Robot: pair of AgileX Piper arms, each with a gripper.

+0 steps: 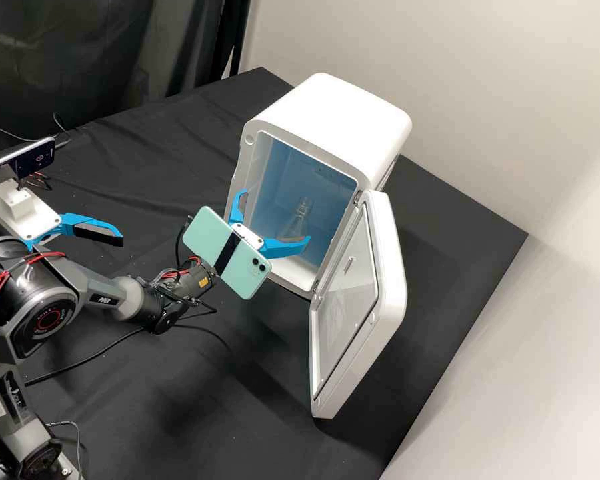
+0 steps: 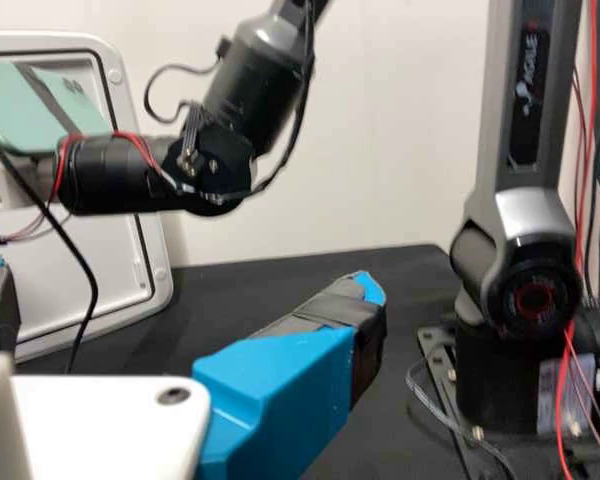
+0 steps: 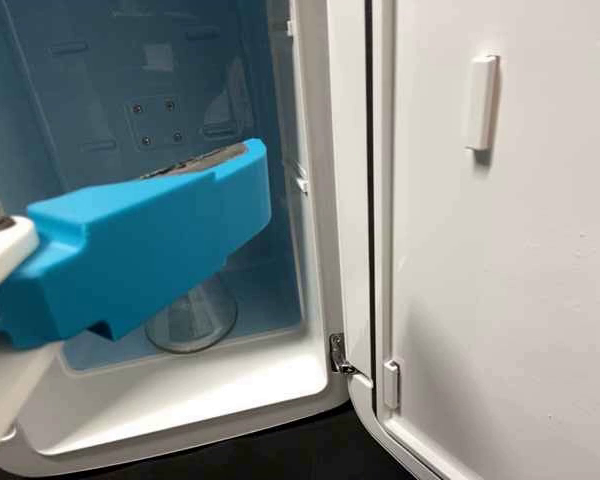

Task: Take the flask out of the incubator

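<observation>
High view: white incubator (image 1: 340,120) stands on the black surface (image 1: 180,373), door (image 1: 380,267) swung open; clear flask (image 1: 301,216) stands upright on the blue interior floor; right tool (image 1: 277,217) sits at the opening, fingers apart, holding nothing; left tool (image 1: 80,235) sits well apart from the incubator, fingers apart, holding nothing.

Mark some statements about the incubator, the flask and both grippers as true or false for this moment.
1. The incubator door is open. True.
2. The flask stands on the bench outside the incubator. False: it stands inside the incubator.
3. The right gripper is shut on the flask. False: it is open at the incubator's opening, and the flask is not gripped.
4. The left gripper is over the bench, away from the incubator. True.
</observation>
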